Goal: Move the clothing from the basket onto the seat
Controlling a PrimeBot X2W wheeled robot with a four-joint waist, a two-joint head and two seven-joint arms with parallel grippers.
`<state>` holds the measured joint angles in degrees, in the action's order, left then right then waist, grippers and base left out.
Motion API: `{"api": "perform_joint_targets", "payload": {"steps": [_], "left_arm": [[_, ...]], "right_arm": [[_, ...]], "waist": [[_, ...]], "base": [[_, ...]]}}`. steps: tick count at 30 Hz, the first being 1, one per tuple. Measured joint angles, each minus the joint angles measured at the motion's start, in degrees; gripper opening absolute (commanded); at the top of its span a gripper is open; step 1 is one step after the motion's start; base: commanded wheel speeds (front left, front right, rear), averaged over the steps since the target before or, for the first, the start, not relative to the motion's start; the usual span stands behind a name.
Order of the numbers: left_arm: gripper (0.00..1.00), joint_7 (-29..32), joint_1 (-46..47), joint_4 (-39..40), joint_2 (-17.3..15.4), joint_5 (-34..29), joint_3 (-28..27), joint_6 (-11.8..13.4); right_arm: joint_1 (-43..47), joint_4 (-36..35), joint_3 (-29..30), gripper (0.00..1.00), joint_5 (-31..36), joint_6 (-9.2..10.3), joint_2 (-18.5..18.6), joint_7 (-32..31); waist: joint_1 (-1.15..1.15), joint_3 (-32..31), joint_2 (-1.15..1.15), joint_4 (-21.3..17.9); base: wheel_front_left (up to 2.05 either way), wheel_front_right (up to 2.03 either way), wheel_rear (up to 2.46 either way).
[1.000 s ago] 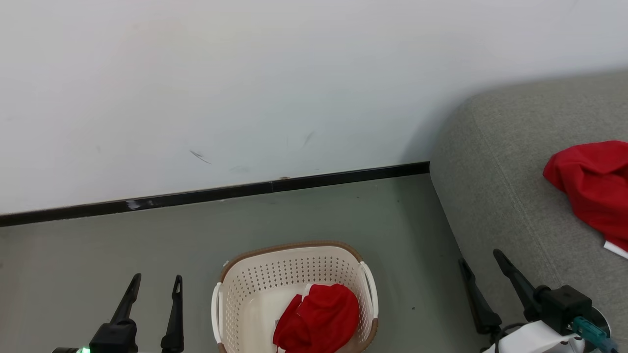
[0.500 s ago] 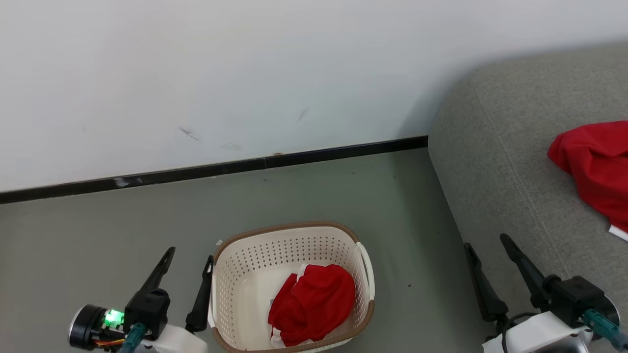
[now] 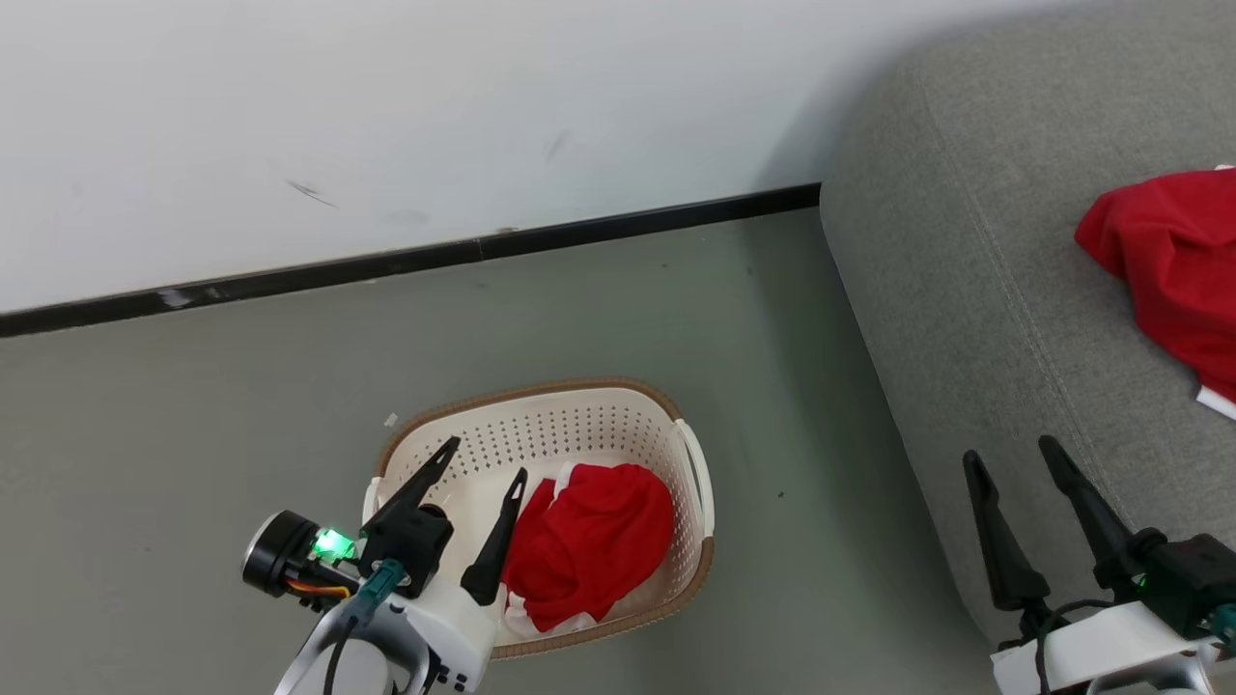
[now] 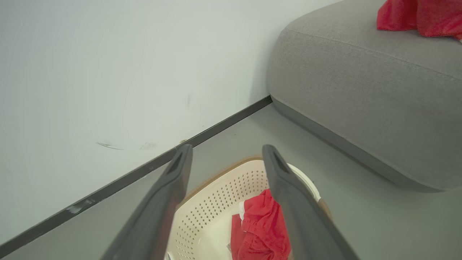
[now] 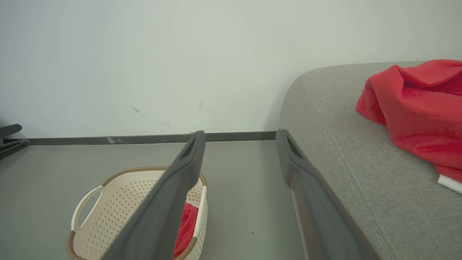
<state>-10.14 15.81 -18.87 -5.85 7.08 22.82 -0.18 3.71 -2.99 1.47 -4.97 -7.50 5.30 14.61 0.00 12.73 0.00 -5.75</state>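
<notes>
The cream basket (image 3: 541,391) with a brown rim stands on the grey floor left of the grey seat (image 3: 966,270). One piece of red clothing (image 3: 589,541) lies bunched in the basket's right half. My left gripper (image 3: 488,458) is open above the basket's left side, just left of that garment and holding nothing. In the left wrist view its open fingers (image 4: 227,148) frame the basket (image 4: 216,195) and the red garment (image 4: 263,224). A second red garment (image 3: 1168,251) lies on the seat. My right gripper (image 3: 1008,450) hangs open by the seat's front edge.
A white wall (image 3: 483,116) with a black skirting board (image 3: 386,263) runs behind the basket. Grey floor (image 3: 801,405) separates basket and seat. The right wrist view shows the basket (image 5: 119,206), the seat (image 5: 343,162) and the garment (image 5: 415,104) lying on it.
The head camera has tilted down, shifting the whole scene upward. My left gripper has swung right, from beside the basket to over its left side. Both grippers stay open.
</notes>
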Motion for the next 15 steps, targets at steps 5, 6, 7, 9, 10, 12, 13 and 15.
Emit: {"api": "perform_joint_targets", "payload": {"steps": [5, 6, 7, 9, 10, 12, 13, 15], "left_arm": [[1.00, 1.07, 3.16, -3.38, 0.59, -1.03, 2.03, -0.94], [1.00, 1.09, 3.72, -4.22, 0.60, -1.24, 2.30, -1.07], [1.00, 1.60, 4.24, -4.94, 0.59, -1.67, 2.59, -1.07], [1.00, 2.12, 5.22, -6.39, 0.66, -2.66, 3.11, -1.30], [1.00, 2.27, 5.73, -7.10, 0.67, -2.86, 3.32, -1.57], [1.00, 2.50, 6.79, -8.46, 0.69, -3.27, 3.55, -1.58], [1.00, 2.50, 6.79, -8.46, 0.69, -3.27, 3.55, -1.58], [1.00, 2.65, 7.93, -9.67, 0.67, -3.63, 3.70, -1.59]], "right_arm": [[-0.08, -2.15, 1.87, 1.00, -0.01, 0.00, 0.12, 0.00], [-0.12, -2.45, 1.98, 1.00, -0.09, 0.00, 0.11, 0.00], [-0.14, -2.78, 1.99, 1.00, -0.30, 0.00, 0.10, 0.00], [-0.34, -3.67, 2.04, 1.00, -0.60, 0.00, 0.08, 0.00], [-0.60, -4.10, 2.07, 1.00, -0.68, 0.00, 0.07, 0.00], [-1.16, -4.91, 2.05, 1.00, -1.04, 0.00, 0.07, 0.00], [-1.16, -4.91, 2.05, 1.00, -1.04, 0.00, 0.07, 0.00], [-2.09, -5.84, 2.04, 1.00, -1.14, 0.00, 0.07, 0.00]], "waist": [[0.00, 2.90, 0.00, -1.32], [0.00, 3.50, 0.00, -1.61], [0.00, 4.13, 0.00, -1.91], [0.00, 5.38, 0.00, -2.53], [0.00, 6.02, 0.00, -2.86], [0.00, 7.28, 0.00, -3.51], [0.00, 7.28, 0.00, -3.51], [0.00, 8.55, 0.00, -4.18]], "base": [[0.00, 0.00, 0.00], [0.00, 0.00, 0.00], [0.00, 0.00, 0.00], [0.00, 0.00, 0.00], [0.00, 0.00, 0.00], [0.00, 0.00, 0.00], [0.00, 0.00, 0.00], [0.00, 0.00, 0.00]]}}
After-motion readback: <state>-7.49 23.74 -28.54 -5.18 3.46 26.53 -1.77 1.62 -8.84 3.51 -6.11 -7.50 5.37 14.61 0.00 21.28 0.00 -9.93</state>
